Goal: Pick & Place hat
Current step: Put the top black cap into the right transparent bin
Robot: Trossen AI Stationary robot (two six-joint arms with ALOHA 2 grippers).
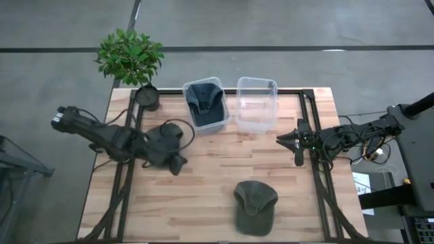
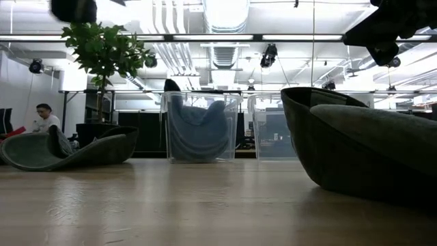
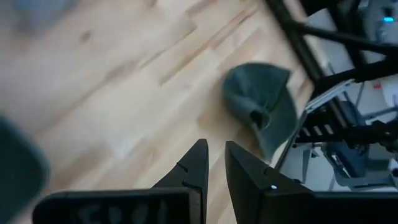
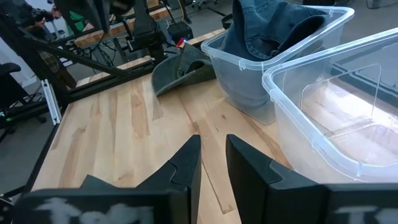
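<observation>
Green hat [image 1: 255,207] lies free; both jaws nearly closed, empty.

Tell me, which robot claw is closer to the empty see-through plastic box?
Right. The right gripper sits just beside the empty clear plastic box; the left gripper is farther away, past the box holding a blue hat.

The surface [image 1: 203,183] carried 3 hats: 1 green hat [image 1: 255,206] near the front edge, 1 dark hat [image 1: 165,144] under the left arm, and 1 blue hat [image 1: 205,98] inside a bin. There were 2 clear bins, the filled bin [image 1: 205,120] and the empty bin [image 1: 256,114], and 1 potted plant [image 1: 130,59].
</observation>
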